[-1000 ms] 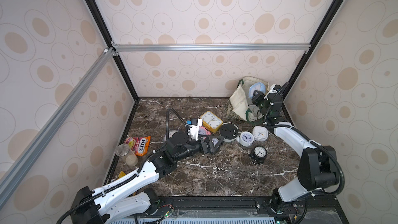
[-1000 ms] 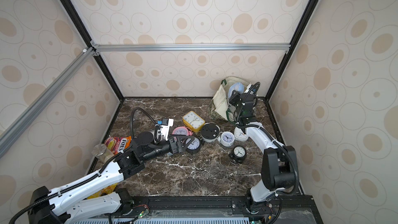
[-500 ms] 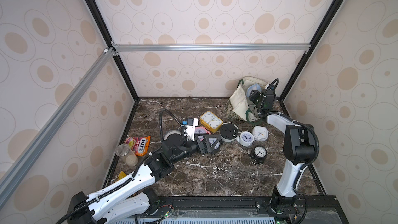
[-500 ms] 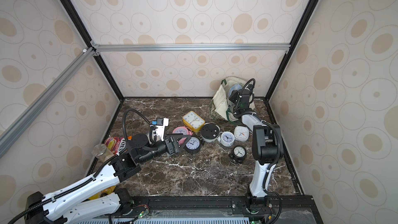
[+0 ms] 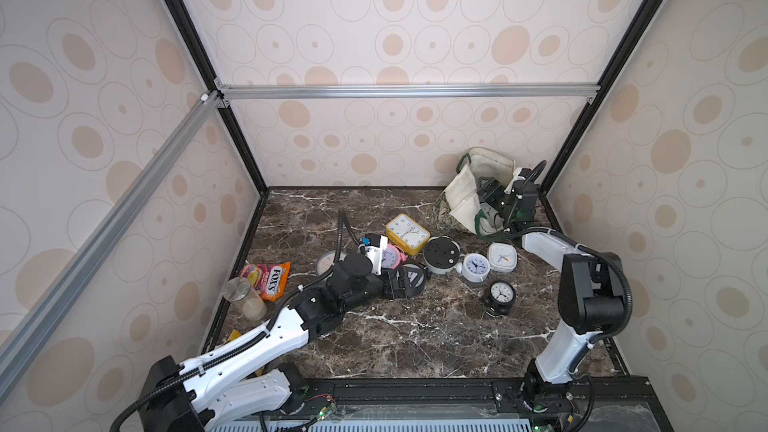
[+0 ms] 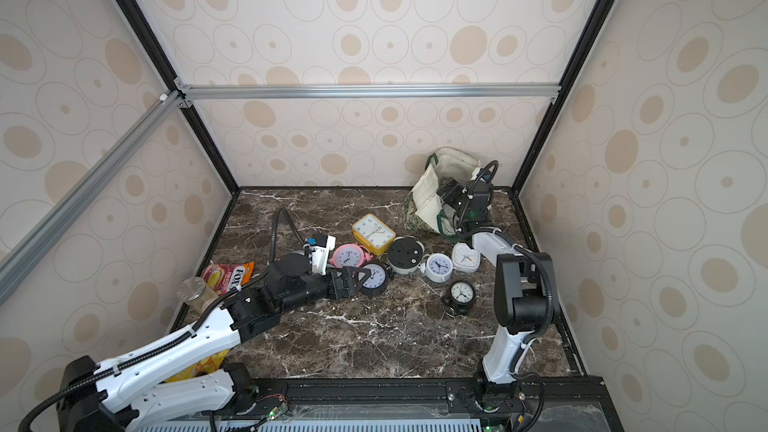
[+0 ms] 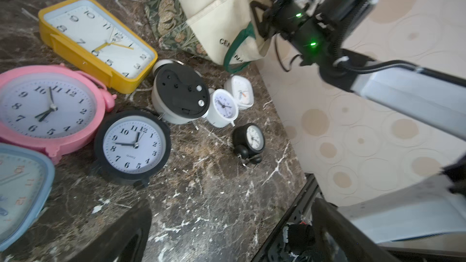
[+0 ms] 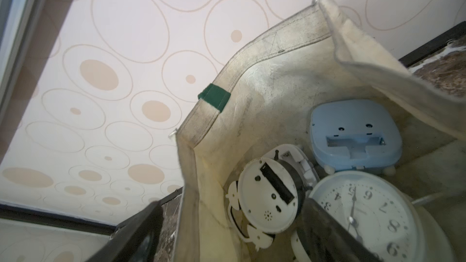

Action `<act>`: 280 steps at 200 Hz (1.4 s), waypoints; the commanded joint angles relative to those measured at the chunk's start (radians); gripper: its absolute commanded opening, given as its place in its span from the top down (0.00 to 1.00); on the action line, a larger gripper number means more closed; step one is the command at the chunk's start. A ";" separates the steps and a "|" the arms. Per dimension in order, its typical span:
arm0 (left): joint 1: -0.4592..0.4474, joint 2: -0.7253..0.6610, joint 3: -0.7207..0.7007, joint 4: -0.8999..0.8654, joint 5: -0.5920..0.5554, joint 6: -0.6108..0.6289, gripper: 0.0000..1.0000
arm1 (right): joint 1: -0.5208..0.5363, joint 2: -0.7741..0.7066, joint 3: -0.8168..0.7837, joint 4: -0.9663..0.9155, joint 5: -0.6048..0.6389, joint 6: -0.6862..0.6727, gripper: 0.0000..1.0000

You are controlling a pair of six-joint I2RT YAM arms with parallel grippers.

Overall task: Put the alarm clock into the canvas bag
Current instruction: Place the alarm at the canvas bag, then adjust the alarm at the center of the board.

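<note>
1. The canvas bag [image 5: 462, 195] slumps open in the far right corner of the marble bench [image 5: 415, 338], against the back wall
2. The right end effector [image 5: 486, 192] is at the bag's mouth. Its wrist view shows the dark fingers [image 8: 325, 220] wide apart and pinching nothing, one inside the bag and one outside its wall
3. A pale round alarm clock [image 8: 365, 220] lies inside the bag, dial showing, just beside the inner finger
4. Next to it, a light blue clock [image 8: 355, 134] and a white twin-bell clock [image 8: 267, 197] show their backs
5. The left end effector [image 6: 352, 281] sits low over mid-bench, jaws spread and empty, near a black round clock [image 7: 132, 144]
6. A pink clock [image 7: 48, 108], a yellow rectangular clock [image 7: 98, 44] and several smaller clocks lie on the bench outside the bag
</note>
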 commanded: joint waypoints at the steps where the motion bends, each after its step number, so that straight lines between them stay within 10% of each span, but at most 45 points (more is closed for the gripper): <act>1: -0.019 0.061 0.023 -0.139 -0.061 0.022 0.02 | 0.004 -0.137 -0.122 0.060 -0.064 -0.030 0.11; 123: 0.019 0.384 0.044 -0.020 -0.058 -0.211 0.02 | 0.281 -0.672 -0.496 -0.414 -0.176 -0.172 0.19; 210: 0.072 0.452 0.022 0.088 -0.009 -0.317 0.18 | 0.432 -0.385 -0.533 -0.304 -0.268 -0.129 0.69; 280: 0.100 0.451 -0.009 0.118 0.010 -0.331 0.19 | 0.433 -0.154 -0.407 -0.280 -0.229 -0.161 0.76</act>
